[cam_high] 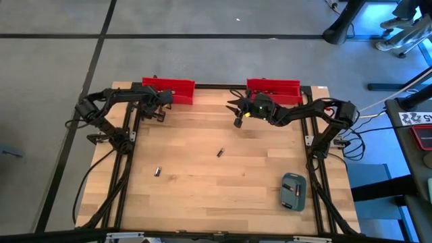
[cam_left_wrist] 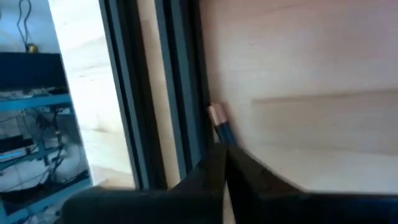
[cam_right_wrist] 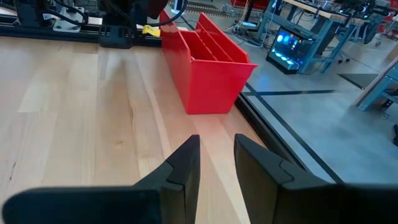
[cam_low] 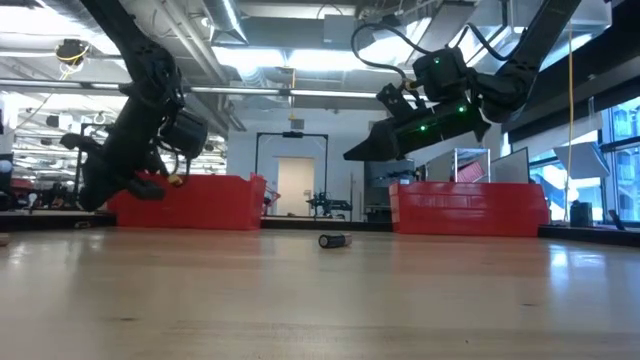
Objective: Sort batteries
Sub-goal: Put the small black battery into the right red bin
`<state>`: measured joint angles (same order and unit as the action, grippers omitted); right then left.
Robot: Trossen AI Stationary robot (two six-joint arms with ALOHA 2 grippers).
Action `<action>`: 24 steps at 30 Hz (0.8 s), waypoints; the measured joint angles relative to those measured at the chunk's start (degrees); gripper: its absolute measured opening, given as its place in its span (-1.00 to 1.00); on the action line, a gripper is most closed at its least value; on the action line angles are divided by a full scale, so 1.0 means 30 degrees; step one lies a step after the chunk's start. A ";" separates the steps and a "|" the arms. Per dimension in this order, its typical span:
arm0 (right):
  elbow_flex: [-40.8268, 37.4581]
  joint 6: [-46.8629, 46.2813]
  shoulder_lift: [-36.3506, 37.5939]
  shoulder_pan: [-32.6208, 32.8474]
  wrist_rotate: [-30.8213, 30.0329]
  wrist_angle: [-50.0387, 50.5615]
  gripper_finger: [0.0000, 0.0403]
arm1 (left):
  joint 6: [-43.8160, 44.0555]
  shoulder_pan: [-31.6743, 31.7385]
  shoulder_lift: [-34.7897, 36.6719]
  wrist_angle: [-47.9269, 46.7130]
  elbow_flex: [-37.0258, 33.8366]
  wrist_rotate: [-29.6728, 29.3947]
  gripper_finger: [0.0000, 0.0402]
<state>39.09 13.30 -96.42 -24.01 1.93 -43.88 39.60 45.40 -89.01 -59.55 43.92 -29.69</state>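
Note:
Two small dark batteries lie on their sides on the wooden table, one at mid-table (cam_high: 220, 153), also visible in the low view (cam_low: 333, 241), and one nearer the left front (cam_high: 157, 171). My left gripper (cam_high: 160, 113) hangs in front of the left red bin (cam_high: 169, 88) and is shut on nothing; beyond its fingertips lies a third battery (cam_left_wrist: 219, 123), which has a blue body and a copper-coloured end. My right gripper (cam_high: 237, 115) hovers above the table just left of the right red bin (cam_high: 273, 88). Its fingers are open (cam_right_wrist: 216, 146) with nothing between them. My left gripper (cam_left_wrist: 222, 149) has no battery between the tips of its two fingers (cam_left_wrist: 208, 168). The third battery's copper-coloured end (cam_left_wrist: 214, 113) points away from them. The battery lies on the table.
A grey-blue rounded case (cam_high: 293, 191) lies near the table's right front corner. Both red bins stand along the far edge, left (cam_low: 200, 200) and right (cam_low: 470, 208). Black frame rails (cam_high: 128, 155) run along the table's sides. Bare wood lies between the arms.

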 joint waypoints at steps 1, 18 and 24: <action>0.0000 0.0000 0.0000 0.0000 0.0000 0.0005 -0.50 | 0.0005 -0.0063 0.0007 0.0022 0.0110 0.0005 -1.00; 0.0000 -0.0015 -0.0007 0.0000 0.0000 0.0160 -0.50 | -0.0866 0.0951 -0.0150 0.0715 0.0131 -0.0016 -1.00; 0.0000 -0.0015 -0.0007 0.0000 0.0000 0.0168 -0.50 | -0.0847 0.0944 -0.1046 0.0728 -0.0356 0.0070 -1.00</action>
<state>39.09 13.26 -96.44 -24.01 1.93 -43.38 37.06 48.23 -92.15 -57.37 42.86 -29.48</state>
